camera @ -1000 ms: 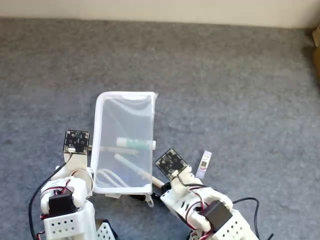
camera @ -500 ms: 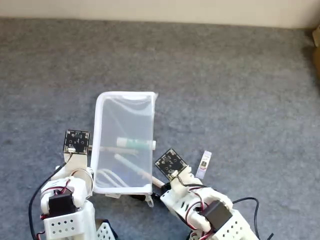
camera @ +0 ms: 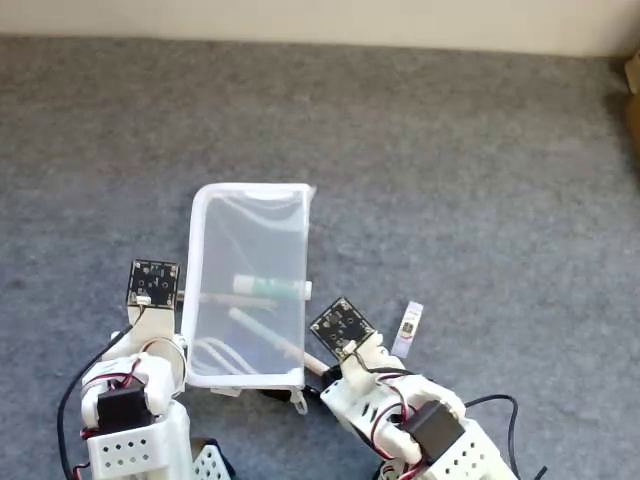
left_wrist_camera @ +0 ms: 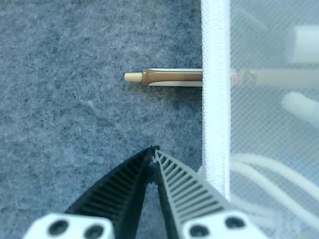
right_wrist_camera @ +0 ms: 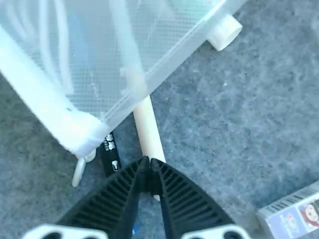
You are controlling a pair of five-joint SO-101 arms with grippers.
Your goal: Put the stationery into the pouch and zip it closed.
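Note:
A white mesh pouch (camera: 250, 285) lies flat on the grey carpet between my two arms. Through its mesh I see a green-and-white tube (camera: 268, 287) and pale cords; whether they are inside or underneath I cannot tell. A brown pen (left_wrist_camera: 164, 77) pokes out from under the pouch's white edge (left_wrist_camera: 215, 99). My left gripper (left_wrist_camera: 153, 152) is shut and holds nothing, resting on the carpet just short of that pen. My right gripper (right_wrist_camera: 148, 162) is shut and holds nothing, its tips over a cream stick (right_wrist_camera: 148, 124) that emerges from under the pouch corner. The zipper pull (right_wrist_camera: 82, 167) lies beside that corner.
A small printed box (camera: 408, 330) lies on the carpet right of the right arm, also in the right wrist view (right_wrist_camera: 294, 211). A black item (right_wrist_camera: 110, 152) sticks out under the pouch corner. Open carpet stretches beyond the pouch toward the far wall.

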